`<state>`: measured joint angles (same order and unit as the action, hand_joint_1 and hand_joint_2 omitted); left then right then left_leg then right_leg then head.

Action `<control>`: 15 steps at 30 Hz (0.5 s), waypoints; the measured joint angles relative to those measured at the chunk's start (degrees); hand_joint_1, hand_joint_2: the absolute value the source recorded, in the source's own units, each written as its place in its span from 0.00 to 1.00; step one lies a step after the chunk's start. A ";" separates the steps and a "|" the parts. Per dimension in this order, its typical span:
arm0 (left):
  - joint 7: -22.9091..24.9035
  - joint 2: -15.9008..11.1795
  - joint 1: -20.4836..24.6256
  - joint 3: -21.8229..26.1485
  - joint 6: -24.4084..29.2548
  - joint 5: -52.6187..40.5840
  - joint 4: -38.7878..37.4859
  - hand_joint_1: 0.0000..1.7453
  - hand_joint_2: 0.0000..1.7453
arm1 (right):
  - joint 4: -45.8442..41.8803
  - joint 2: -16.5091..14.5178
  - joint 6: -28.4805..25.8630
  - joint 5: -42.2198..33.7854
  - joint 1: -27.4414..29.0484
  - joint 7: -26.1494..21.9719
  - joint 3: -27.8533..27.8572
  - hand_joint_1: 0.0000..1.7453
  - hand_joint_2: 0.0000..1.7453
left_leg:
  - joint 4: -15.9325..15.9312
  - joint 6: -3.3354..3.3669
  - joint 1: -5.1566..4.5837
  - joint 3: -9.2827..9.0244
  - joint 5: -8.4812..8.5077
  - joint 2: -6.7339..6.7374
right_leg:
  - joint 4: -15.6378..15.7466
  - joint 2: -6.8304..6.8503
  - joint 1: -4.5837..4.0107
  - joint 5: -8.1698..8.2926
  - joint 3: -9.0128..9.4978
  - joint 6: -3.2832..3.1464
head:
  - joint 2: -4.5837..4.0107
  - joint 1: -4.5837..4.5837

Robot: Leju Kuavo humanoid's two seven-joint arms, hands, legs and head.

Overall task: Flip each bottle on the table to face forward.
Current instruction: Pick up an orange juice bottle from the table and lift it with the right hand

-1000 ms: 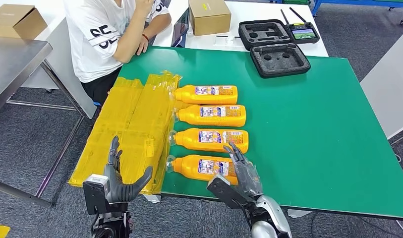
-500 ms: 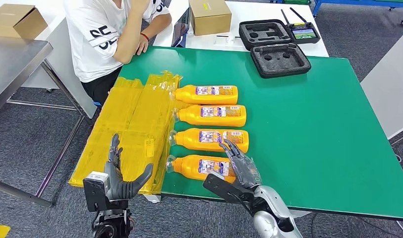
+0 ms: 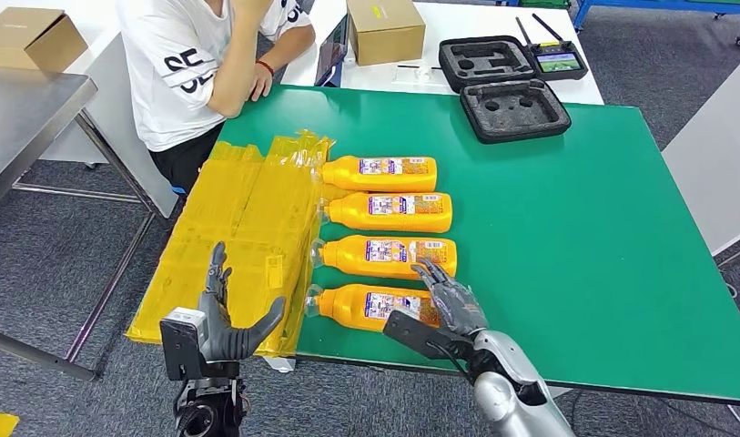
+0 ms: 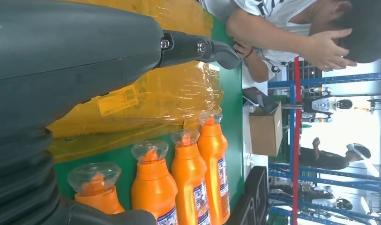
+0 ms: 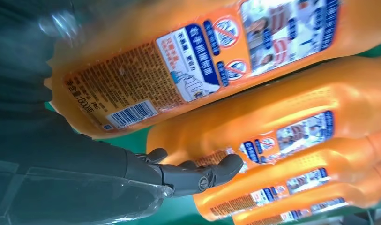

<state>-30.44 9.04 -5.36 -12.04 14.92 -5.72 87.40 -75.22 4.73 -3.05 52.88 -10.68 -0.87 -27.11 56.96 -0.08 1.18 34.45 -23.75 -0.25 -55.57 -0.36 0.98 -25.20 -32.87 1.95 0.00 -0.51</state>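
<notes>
Rigidity and a slick film wrap are judged of the nearest orange plastic bottle (image 3: 370, 306) lying on the green worktop (image 3: 566, 237), best gripped mid-body, while the spread, empty right robot hand (image 3: 448, 305) is poised at its base end.

My green table (image 3: 566, 228) carries four orange bottles (image 3: 384, 211) in a column at centre, yellow bags (image 3: 248, 228) left of them, a black foam tray (image 3: 514, 109) at the top.
</notes>
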 joint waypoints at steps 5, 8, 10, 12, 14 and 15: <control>-0.07 -0.11 0.68 -0.03 -0.26 0.55 -0.97 0.00 1.00 | 2.70 0.87 0.10 -1.00 -1.25 0.00 -0.84 0.00 1.00 | 0.00 0.00 0.00 -0.01 0.00 0.00 | 0.00 -0.01 -0.01 0.00 0.00 0.00 | -0.01 -0.01; -0.14 -0.24 0.94 -0.12 -0.46 0.98 -1.52 0.00 1.00 | 3.57 1.53 0.14 -1.41 -1.54 0.08 -1.34 0.00 1.00 | 0.00 0.00 0.00 -0.01 -0.01 0.00 | 0.00 -0.01 -0.01 -0.01 0.00 0.00 | 0.00 -0.01; -0.26 -0.35 1.12 -0.23 -0.51 1.15 -1.88 0.00 1.00 | 4.04 1.96 0.36 -1.67 -1.73 0.27 -1.58 0.01 1.00 | 0.00 0.01 0.00 -0.02 -0.01 0.00 | 0.00 -0.01 0.00 -0.01 0.01 0.00 | 0.00 0.00; -0.39 -0.44 1.29 -0.35 -0.51 1.37 -2.20 0.00 1.00 | 4.42 2.34 0.72 -1.97 -1.88 0.53 -1.82 0.02 1.00 | 0.00 0.01 0.00 -0.04 -0.01 0.00 | 0.00 -0.01 0.00 0.00 0.02 0.00 | -0.01 0.00; -0.44 -0.51 1.37 -0.40 -0.51 1.53 -2.37 0.00 1.00 | 4.71 2.78 1.14 -2.31 -1.95 0.75 -2.09 0.08 1.00 | 0.00 0.00 0.00 -0.05 0.00 0.00 | 0.00 -0.01 0.00 0.02 0.03 0.02 | -0.01 0.01; -0.44 -0.55 1.39 -0.42 -0.51 1.57 -2.43 0.00 1.00 | 4.84 3.01 1.35 -2.43 -1.97 0.83 -2.23 0.11 1.00 | 0.00 0.00 0.00 -0.05 0.00 0.01 | 0.00 -0.02 0.00 0.03 0.03 0.03 | -0.01 0.01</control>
<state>-30.88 8.49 -3.97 -12.46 14.40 -4.15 84.97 -70.38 7.74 -1.70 50.45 -12.64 -0.05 -29.35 56.96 -0.08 1.18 34.40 -23.75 -0.24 -55.57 -0.38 0.98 -25.17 -32.84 1.98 -0.01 -0.51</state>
